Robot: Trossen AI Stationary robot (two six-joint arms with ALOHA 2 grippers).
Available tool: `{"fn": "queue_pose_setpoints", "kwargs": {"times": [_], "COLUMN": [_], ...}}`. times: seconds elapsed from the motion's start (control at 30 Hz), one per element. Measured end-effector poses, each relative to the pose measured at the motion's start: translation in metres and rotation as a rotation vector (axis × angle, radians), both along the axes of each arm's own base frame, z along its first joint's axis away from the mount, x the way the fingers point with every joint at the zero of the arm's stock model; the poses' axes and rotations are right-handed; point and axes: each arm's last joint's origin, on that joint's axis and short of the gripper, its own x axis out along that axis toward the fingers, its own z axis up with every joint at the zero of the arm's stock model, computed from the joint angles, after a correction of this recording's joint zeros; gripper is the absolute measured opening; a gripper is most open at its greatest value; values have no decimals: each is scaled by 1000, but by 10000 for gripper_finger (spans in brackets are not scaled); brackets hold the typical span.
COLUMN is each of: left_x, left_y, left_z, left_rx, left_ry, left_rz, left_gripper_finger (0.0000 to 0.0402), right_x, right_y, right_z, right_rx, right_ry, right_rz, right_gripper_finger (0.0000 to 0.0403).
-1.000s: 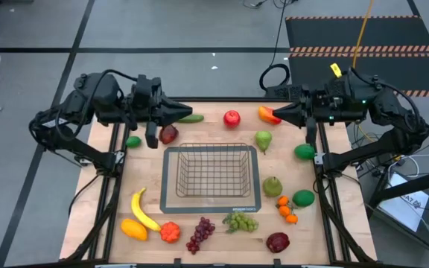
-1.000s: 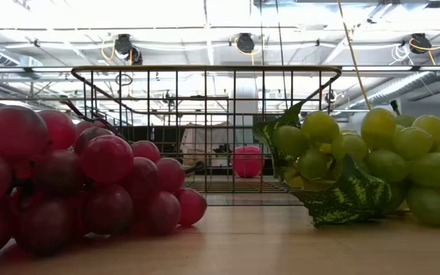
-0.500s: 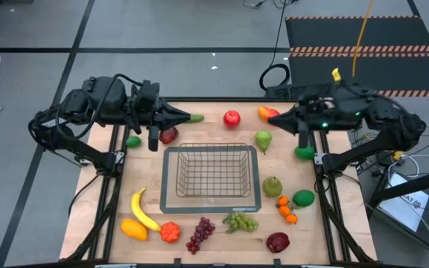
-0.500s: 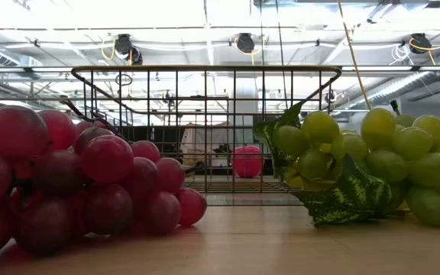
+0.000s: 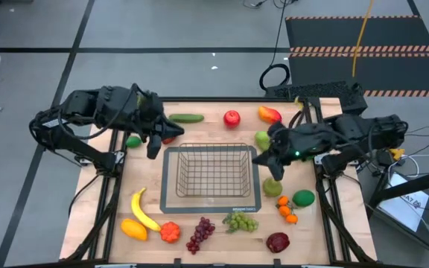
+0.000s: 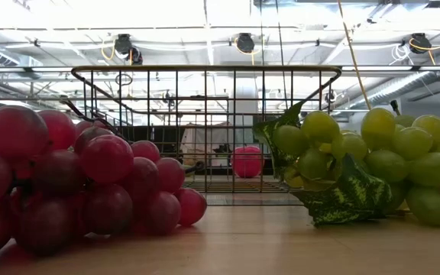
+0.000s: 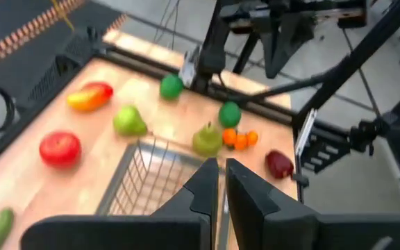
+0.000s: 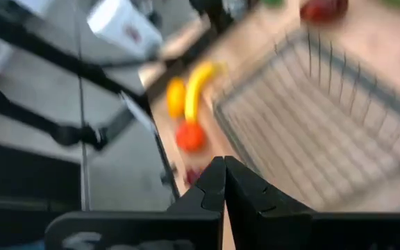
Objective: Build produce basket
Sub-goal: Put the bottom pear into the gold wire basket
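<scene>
The wire basket (image 5: 211,175) stands on its dark base at the table's middle, with nothing in it. Produce lies around it: cucumber (image 5: 187,117), red apple (image 5: 232,117), two green pears (image 5: 262,139) (image 5: 272,186), banana (image 5: 143,210), red grapes (image 5: 199,234), green grapes (image 5: 240,222), oranges (image 5: 286,210). My left gripper (image 5: 174,132) is shut and hangs off the basket's far left corner, over a dark red apple (image 5: 170,138). My right gripper (image 5: 259,158) is shut too, above the basket's right rim and tilted downward. Neither holds anything.
A green ball (image 5: 302,197) and a dark red apple (image 5: 278,242) lie near right. A lime-green ball (image 5: 133,141) sits far left, and an orange pepper (image 5: 170,231) near left. In the low view both grape bunches (image 6: 82,179) (image 6: 365,156) lie in front of the basket (image 6: 205,130).
My right gripper has swung from the table's far right toward the near edge and leftward, sinking and rolling, and now stands over the basket's right rim. My left gripper has tipped its fingers downward and sunk a little, drawing back from the cucumber. No fruit has moved.
</scene>
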Motion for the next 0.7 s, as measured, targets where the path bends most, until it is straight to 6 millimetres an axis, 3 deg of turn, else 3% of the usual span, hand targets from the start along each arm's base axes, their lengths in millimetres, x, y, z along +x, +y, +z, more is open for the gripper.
{"fn": "queue_pose_setpoints", "kwargs": {"times": [0.17, 0.33, 0.7], "left_x": [1, 6, 17], "left_y": [-8, -8, -7], "left_z": [-4, -7, -14], "left_rx": [2, 22, -57], "left_ry": [39, 53, 79], "left_rz": [-25, -24, 100], "left_gripper_finger": [31, 31, 31], "right_x": [-1, -6, -28], "right_y": [-2, 0, 2], "right_z": [-14, -15, -23], "right_rx": [67, 79, -94], "right_ry": [170, 208, 357], "right_rz": [46, 68, 265], "right_gripper_finger": [0, 0, 0]}}
